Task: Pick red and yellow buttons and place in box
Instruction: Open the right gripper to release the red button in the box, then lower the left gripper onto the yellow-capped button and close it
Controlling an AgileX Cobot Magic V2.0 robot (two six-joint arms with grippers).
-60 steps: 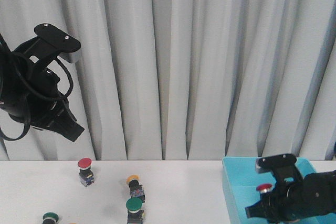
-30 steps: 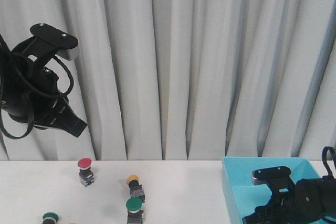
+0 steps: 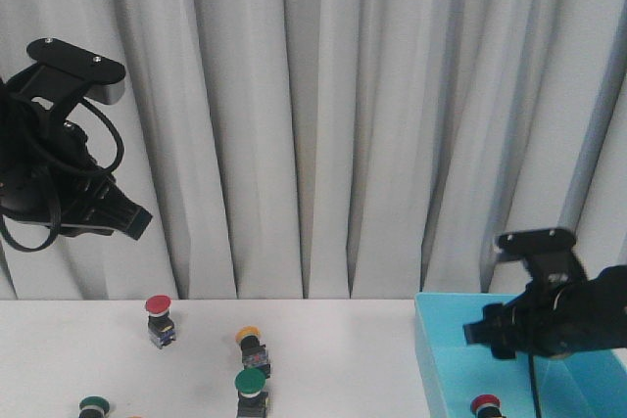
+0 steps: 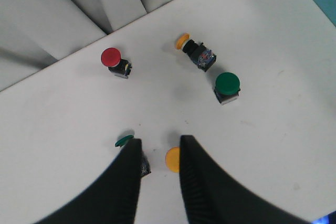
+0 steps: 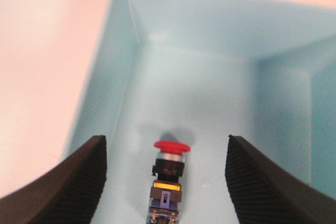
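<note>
A red button (image 3: 158, 306) and a yellow button (image 3: 248, 337) sit on the white table; both also show in the left wrist view, red (image 4: 111, 56) and yellow (image 4: 182, 40). A second yellow cap (image 4: 171, 160) shows between my left fingers, far below them. My left gripper (image 3: 132, 218) is open and empty, high above the table (image 4: 160, 149). The turquoise box (image 3: 441, 359) stands at the right. A red button (image 5: 171, 148) lies on its floor, also in the front view (image 3: 485, 403). My right gripper (image 3: 482, 333) hovers over it, wide open and empty (image 5: 165, 142).
Two green-capped buttons (image 3: 251, 381) (image 3: 94, 404) sit near the table's front; they also show in the left wrist view (image 4: 227, 82) (image 4: 124, 140), the second half hidden by a finger. A grey curtain hangs behind the table. The box wall (image 5: 105, 93) rises beside my right fingers.
My right gripper lowered the red button into the box, let it go and rose clear. My left arm moved a little to the left.
</note>
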